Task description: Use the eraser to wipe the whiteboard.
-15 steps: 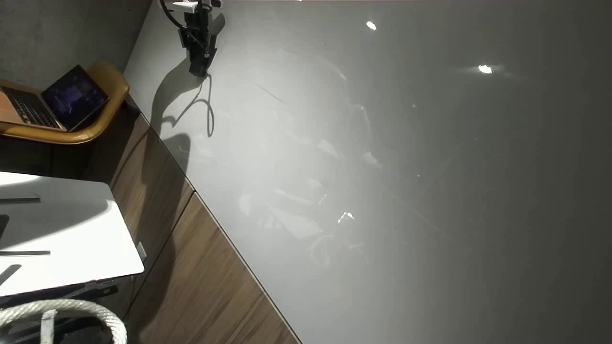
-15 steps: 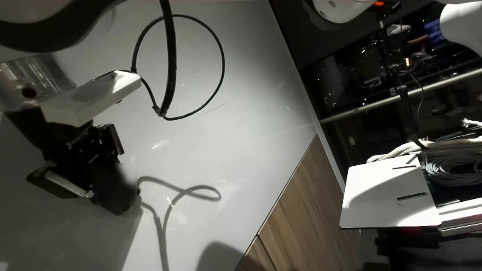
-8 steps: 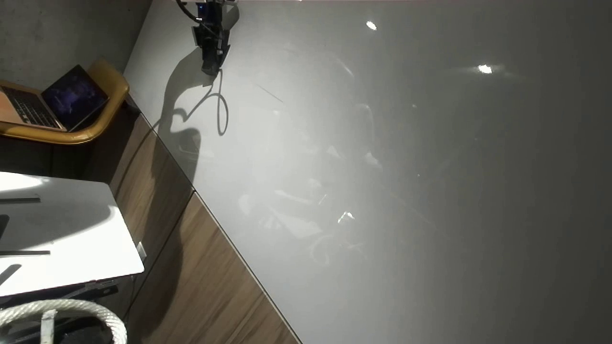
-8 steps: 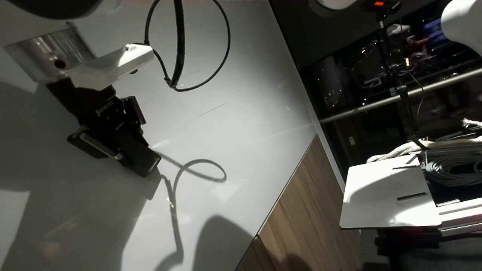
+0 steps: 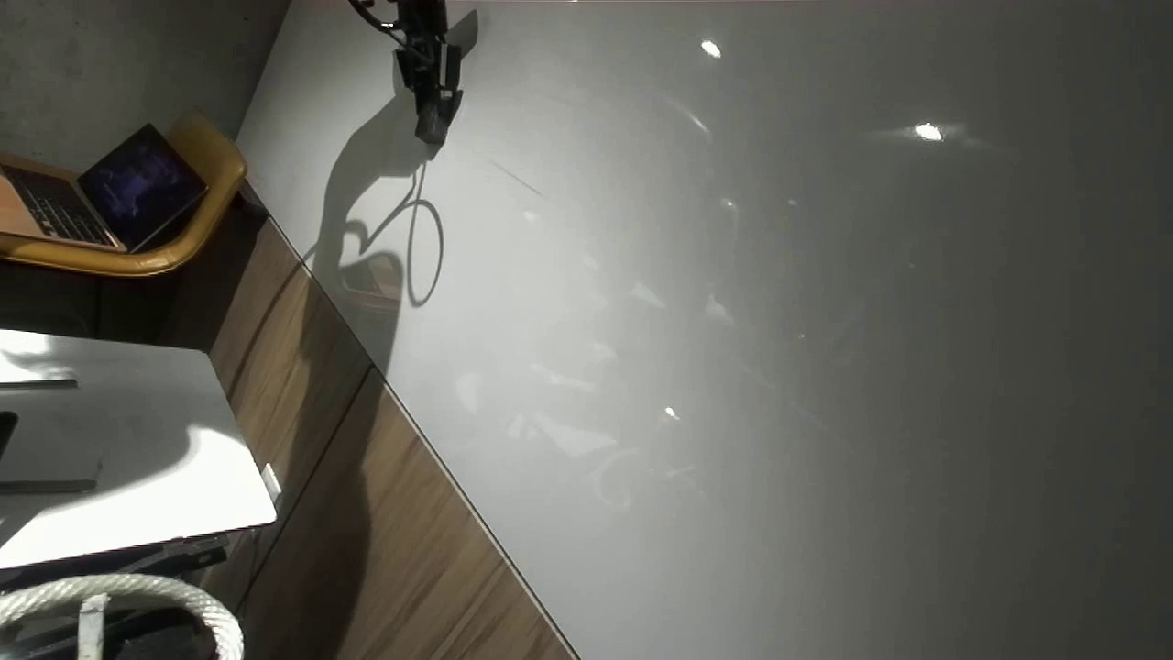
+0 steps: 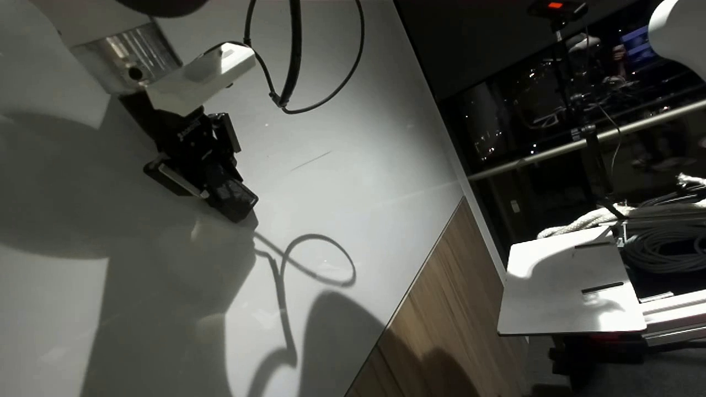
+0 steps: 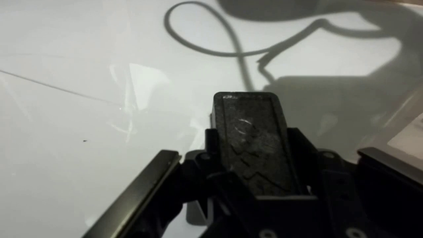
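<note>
The eraser (image 7: 249, 132) is a dark, worn rectangular block. My gripper (image 7: 252, 142) is shut on it, with one finger on each long side and its front end sticking out past the fingertips. In both exterior views the gripper (image 5: 436, 96) (image 6: 212, 173) holds the eraser (image 5: 431, 130) (image 6: 237, 199) at or close over the whiteboard (image 5: 779, 550) (image 6: 358, 193); I cannot tell whether they touch. The whiteboard (image 7: 49, 185) fills most of the wrist view. A thin dark line (image 7: 56, 87) lies on it left of the eraser, also in both exterior views (image 5: 518, 179) (image 6: 311, 160).
Brown wood panels (image 5: 431, 550) (image 6: 441, 298) border the whiteboard. Past them stands a small white table (image 5: 137, 403) (image 6: 557, 292). A laptop (image 5: 137, 192) rests on a yellow chair (image 5: 229, 165). A black cable loop (image 6: 361, 33) hangs from the arm. The arm casts broad shadows on the board.
The gripper with the eraser has moved steadily across the board, rightward in one exterior picture and up and right in another. The shadows moved along. The dark line looks the same.
</note>
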Tool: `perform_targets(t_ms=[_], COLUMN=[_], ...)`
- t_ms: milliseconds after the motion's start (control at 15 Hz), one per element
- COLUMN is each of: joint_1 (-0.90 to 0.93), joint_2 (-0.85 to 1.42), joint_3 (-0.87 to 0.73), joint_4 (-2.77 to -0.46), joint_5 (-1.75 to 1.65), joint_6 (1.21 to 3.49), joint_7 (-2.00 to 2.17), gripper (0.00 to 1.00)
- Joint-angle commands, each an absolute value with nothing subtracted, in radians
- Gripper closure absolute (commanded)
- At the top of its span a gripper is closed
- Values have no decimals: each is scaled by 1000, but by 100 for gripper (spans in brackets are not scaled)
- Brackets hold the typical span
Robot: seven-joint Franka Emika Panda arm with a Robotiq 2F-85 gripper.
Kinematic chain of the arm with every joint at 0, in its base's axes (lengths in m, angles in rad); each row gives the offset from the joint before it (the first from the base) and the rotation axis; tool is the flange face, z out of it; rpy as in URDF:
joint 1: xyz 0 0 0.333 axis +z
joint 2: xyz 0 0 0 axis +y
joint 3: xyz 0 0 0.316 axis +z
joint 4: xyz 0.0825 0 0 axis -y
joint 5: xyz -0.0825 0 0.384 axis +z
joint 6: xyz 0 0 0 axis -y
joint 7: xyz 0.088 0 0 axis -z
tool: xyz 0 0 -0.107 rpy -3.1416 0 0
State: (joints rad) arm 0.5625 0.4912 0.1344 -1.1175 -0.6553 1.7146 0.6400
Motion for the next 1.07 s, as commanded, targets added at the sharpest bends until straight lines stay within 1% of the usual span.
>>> perform_targets(t_ms=[0, 333, 400, 600, 800, 1000], joint_1=[557, 518, 472, 387, 290, 179], joint_2=[352, 209, 184, 83, -35, -145], joint_3=[107, 93, 124, 126, 112, 74], joint_4=[-1370, -1641, -1686, -1848, -2011, -2120], joint_5=[-811, -913, -929, -945, -960, -960], joint_6=[1831, 1865, 1862, 1924, 2037, 2203], joint_7=[731, 876, 898, 936, 933, 856], gripper=[71, 71, 71, 71, 71, 71])
